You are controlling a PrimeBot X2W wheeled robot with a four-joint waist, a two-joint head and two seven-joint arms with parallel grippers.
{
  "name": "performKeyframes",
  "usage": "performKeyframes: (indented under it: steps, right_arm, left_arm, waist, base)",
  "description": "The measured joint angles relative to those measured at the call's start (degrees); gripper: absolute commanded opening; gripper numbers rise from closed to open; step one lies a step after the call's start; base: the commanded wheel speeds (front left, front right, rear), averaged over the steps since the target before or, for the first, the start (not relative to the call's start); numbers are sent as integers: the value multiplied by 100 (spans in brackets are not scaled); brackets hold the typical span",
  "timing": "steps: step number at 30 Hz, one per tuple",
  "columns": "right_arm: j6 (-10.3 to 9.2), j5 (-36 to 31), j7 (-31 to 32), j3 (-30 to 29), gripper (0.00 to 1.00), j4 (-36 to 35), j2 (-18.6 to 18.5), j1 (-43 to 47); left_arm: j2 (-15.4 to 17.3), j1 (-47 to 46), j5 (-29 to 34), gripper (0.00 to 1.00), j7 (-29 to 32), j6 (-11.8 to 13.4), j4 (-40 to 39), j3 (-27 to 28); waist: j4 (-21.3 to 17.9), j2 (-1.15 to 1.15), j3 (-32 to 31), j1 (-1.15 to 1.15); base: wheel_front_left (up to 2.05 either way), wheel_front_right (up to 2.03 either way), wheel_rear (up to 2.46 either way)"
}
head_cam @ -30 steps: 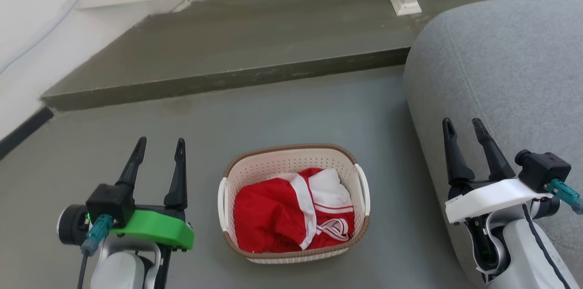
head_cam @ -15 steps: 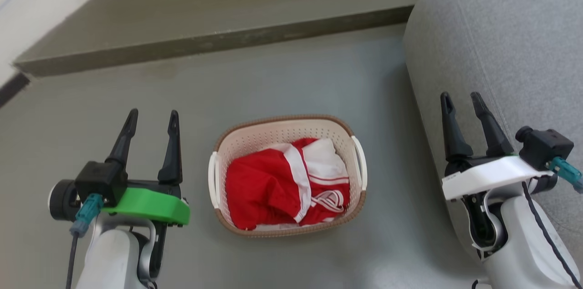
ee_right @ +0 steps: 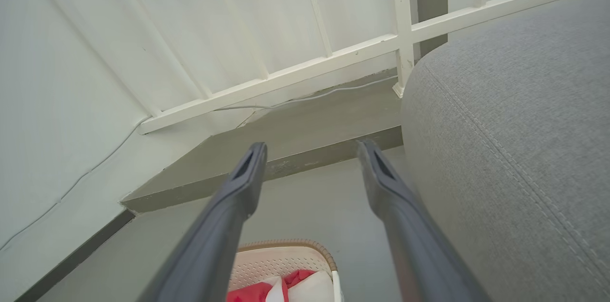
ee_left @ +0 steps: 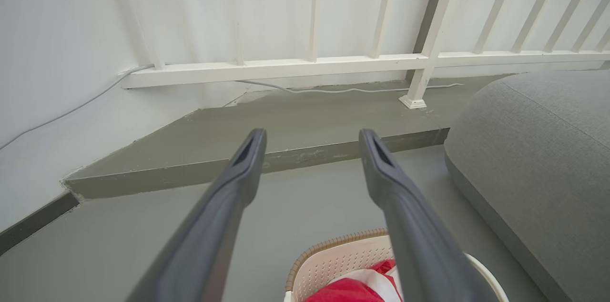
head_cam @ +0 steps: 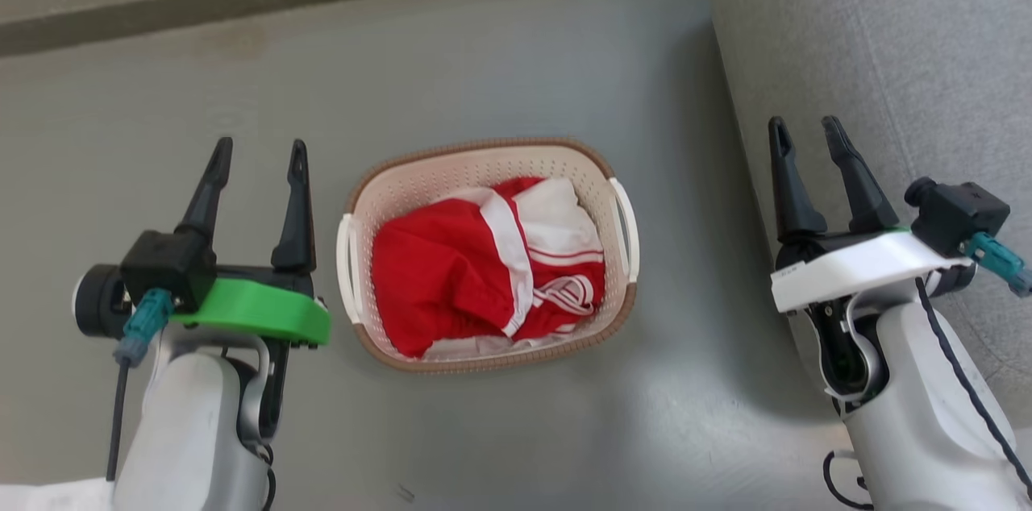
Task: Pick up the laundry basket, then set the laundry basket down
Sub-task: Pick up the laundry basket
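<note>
**Two sets of jaws spread, laundry basket [head_cam: 451,172] sitting on the floor [head_cam: 500,51] between them**

Over on the left, the left gripper [head_cam: 260,143] hangs with its two dark fingers parted and nothing between them, tips pointing up the head view. It sits just beside the basket's left loop handle [head_cam: 348,269] without touching it. From that wrist's camera the fingers reach out over bare grey floor toward a raised step [ee_left: 267,125] and a white railing [ee_left: 286,66], with a thin cable [ee_left: 343,89] trailing along its foot. The basket's brown rim peeps in at the bottom edge, low and mostly between the two fingers, partly behind the right-hand one. So the basket lies outside these jaws, not within them.

Centre now: the basket stands upright on the floor with a crumpled red and white garment [head_cam: 451,269] heaped inside.

Across to the right, the right gripper [head_cam: 803,124] is well apart from the right loop handle [head_cam: 626,213], with a stretch of floor between them. Its fingers are parted too, gripping nothing. They show against the edge of a big grey cushion [head_cam: 887,51]; whether they touch it, I cannot tell. In this wrist's camera the basket appears at the bottom edge, seen through the gap between the fingers, close by the left-hand one, and the cushion rises along the right.
</note>
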Motion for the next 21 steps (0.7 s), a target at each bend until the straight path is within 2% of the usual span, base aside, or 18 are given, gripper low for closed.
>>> performKeyframes:
  steps: [9,21]
  right_arm:
    - [1,30,0,94,100,248,7,-459]
    - [21,108,-15,280,100,768,7,-1253]
  left_arm:
    - [-9,-453,2,100,0,0,241,30]
    - [-29,-1091,-65,100,18,-49,1003,51]
  waist:
    - [-47,0,584,0]
    - [-22,0,1346,0]
  base:
    - [0,0,0]
    - [0,0,0]
